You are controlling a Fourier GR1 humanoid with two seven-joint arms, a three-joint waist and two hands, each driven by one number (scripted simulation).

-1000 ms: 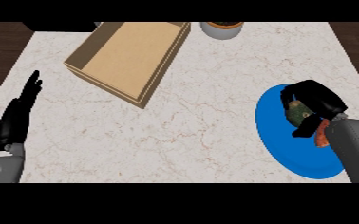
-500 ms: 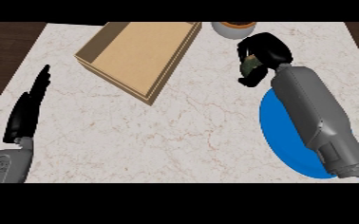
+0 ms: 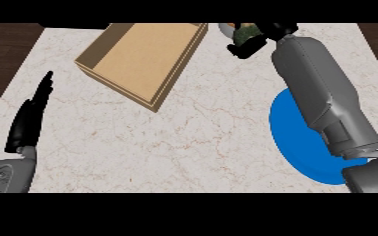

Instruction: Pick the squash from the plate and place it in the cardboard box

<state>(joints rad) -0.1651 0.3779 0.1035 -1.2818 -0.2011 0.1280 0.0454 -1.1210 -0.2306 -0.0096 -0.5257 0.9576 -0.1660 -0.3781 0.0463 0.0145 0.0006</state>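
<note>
The right hand (image 3: 255, 37) is curling round the squash (image 3: 246, 31) near the counter's (image 3: 192, 135) far edge, just beside the cardboard box (image 3: 140, 62); it probably handles as stiff, rounded, slippery. The left hand (image 3: 29, 117) is resting open.

A single head view looks steeply down on the marble counter (image 3: 184, 140) from the near side. Both forearms enter at the lower edge. The cardboard box (image 3: 144, 60) lies far left, the blue plate (image 3: 295, 145) near right, partly covered by the right forearm.
</note>
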